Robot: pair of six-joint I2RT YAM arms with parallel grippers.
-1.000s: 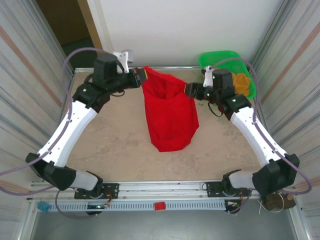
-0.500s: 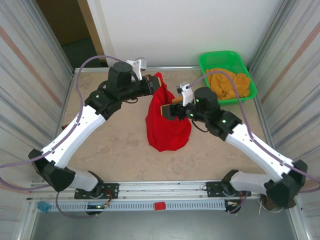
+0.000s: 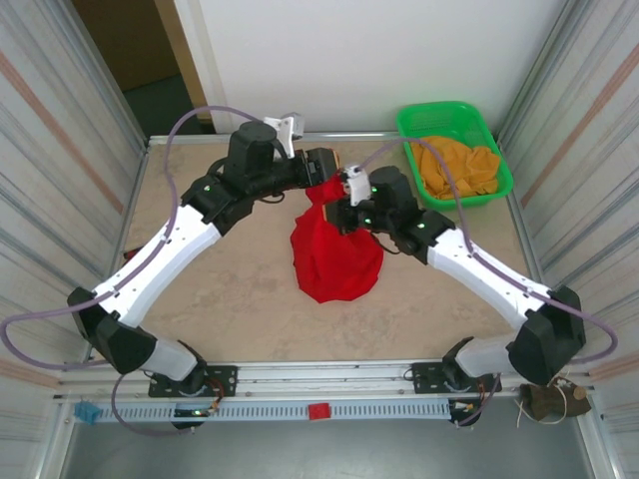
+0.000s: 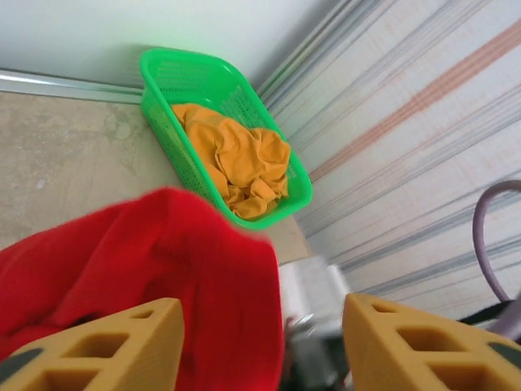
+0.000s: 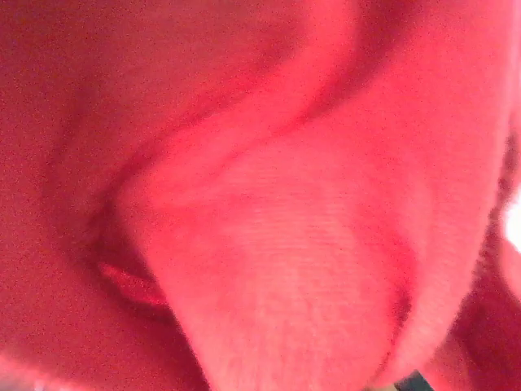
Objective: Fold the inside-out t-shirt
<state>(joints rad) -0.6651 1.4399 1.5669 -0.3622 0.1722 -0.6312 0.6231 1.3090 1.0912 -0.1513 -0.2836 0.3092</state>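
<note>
Bunching into a cone, the shirt (image 3: 337, 261) sits on the bench (image 3: 225, 289) left of the basket (image 3: 439, 107), its peak lifted toward the back wall. The right gripper (image 3: 332, 203) is clamped on the cloth below that peak. The left gripper (image 4: 260, 326), on the peak's side away from the basket, stands agape with red cloth loose between its fingers, gripping nothing. Hung from one pinch, the shirt could twist or slip out; crowded grippers might collide.
</note>
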